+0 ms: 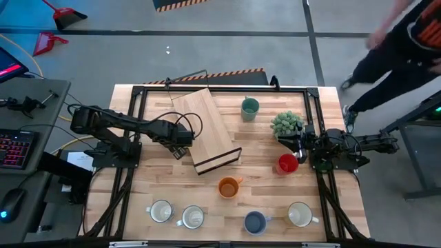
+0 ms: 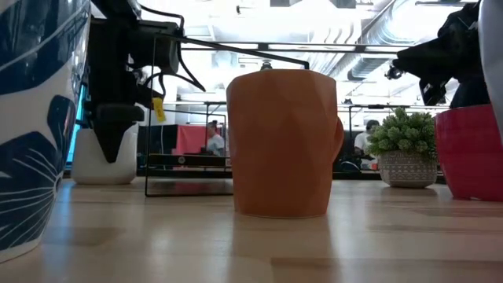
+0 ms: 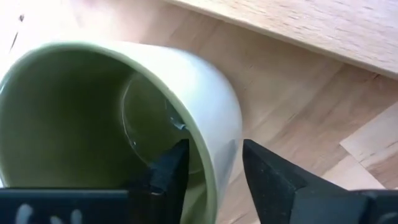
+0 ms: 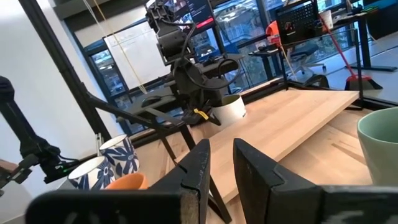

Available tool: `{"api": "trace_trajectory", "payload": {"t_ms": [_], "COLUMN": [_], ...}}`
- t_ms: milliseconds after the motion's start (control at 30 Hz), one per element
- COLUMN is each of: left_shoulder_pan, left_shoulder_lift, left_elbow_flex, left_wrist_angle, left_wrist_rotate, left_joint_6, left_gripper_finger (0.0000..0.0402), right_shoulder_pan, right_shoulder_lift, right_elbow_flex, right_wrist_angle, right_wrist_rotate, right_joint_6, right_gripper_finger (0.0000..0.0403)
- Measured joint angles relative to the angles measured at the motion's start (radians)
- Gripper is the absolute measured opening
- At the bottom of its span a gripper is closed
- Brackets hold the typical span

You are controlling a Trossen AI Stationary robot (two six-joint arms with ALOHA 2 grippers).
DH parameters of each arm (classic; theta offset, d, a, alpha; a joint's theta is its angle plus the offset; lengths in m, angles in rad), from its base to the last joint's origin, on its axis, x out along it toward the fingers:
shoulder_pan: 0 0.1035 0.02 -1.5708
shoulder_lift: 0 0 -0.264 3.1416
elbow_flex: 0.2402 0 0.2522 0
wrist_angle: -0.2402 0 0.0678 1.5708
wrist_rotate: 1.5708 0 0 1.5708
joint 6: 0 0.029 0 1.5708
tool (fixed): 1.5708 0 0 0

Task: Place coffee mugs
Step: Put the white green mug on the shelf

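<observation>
Fingers of the left gripper (image 3: 211, 171) are straddling the olive mug (image 3: 118, 124) wall, closing on rigid, slick, breakable ceramic at its rim

Robotics lab in an open office hall: wooden tabletop (image 1: 262, 207) inside a black metal frame (image 1: 207, 89), concrete floor with hazard-striped tape (image 1: 217, 75), exposed ceiling ducts (image 2: 377, 47), keyboard (image 1: 15, 148), seated people (image 2: 212, 135) behind.

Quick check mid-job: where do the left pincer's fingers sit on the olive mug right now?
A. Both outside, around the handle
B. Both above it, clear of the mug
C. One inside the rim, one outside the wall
C: the left wrist view shows the left pincer straddling the wall of the olive mug, one finger inside and one outside.
</observation>
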Motion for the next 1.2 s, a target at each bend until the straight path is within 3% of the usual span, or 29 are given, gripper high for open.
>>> {"api": "trace_trajectory", "payload": {"t_ms": [267, 567, 800, 1000, 1200], "left_shoulder_pan": [-0.001, 0.001, 0.026, 0.140, 0.268], "left_shoulder_lift": [0.000, -0.025, -0.107, -0.106, -0.002], "left_elbow_flex": [0.000, 0.021, 0.191, 0.353, 0.473], "left_wrist_angle": [-0.004, -0.045, -0.213, -0.265, -0.238], "left_wrist_rotate": [0.008, 0.103, 0.102, 0.104, 0.099], "left_joint_6": [0.023, 0.045, 0.050, -0.033, -0.013], "left_gripper_finger": [0.0012, 0.0008, 0.0007, 0.0007, 0.0007], "right_shoulder_pan": [0.000, 0.000, 0.000, 0.000, 0.000], "right_shoulder_lift": [0.000, 0.000, 0.000, 0.000, 0.000], "right_elbow_flex": [0.000, 0.000, 0.000, 0.000, 0.000], "right_wrist_angle": [0.000, 0.000, 0.000, 0.000, 0.000], "right_wrist_rotate": [-0.007, -0.025, -0.025, -0.024, -0.024], "right_joint_6": [0.050, 0.063, 0.063, 0.108, 0.132], "right_gripper_finger": [0.0058, 0.0058, 0.0058, 0.0058, 0.0058]}}
